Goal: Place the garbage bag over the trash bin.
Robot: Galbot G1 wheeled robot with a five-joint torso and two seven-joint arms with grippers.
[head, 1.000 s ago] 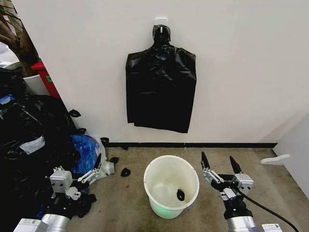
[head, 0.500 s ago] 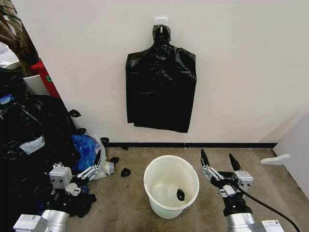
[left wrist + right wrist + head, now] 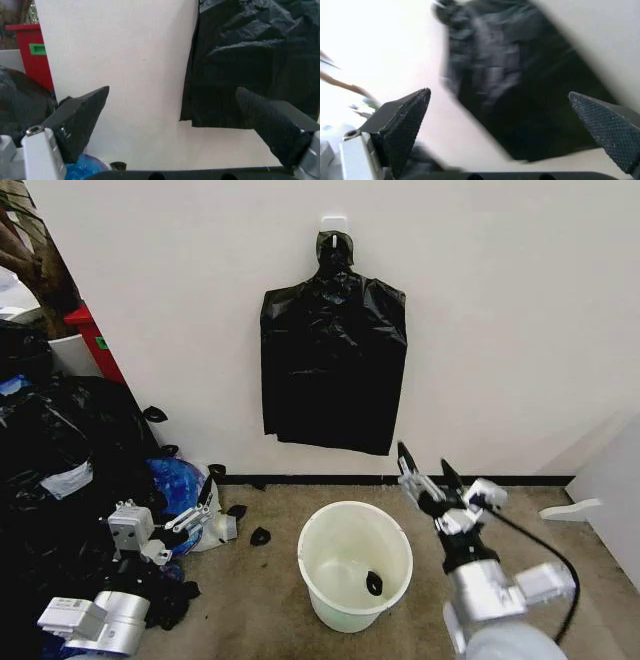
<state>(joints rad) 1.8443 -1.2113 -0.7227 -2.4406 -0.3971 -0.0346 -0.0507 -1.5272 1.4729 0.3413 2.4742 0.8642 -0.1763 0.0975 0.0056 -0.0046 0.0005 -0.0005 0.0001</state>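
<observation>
White plastic trash bin (image 3: 355, 565) stands bare-rimmed on the floor (image 3: 560, 550) below a flat bunch of black bags (image 3: 333, 365) hung from a wall hook (image 3: 334, 225), apparently kept there as the supply from which a garbage bag is to be pulled, none yet being loose or over the bin. Right tool (image 3: 423, 471), fingers spread, is raised beside the bin toward the bunch's lower edge, likely readying a pinch. Left tool (image 3: 190, 515), also spread, hangs low near the heap of bags (image 3: 60, 470), idle.

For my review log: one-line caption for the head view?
Right gripper open, raised toward hung bags; bin unlined.
</observation>
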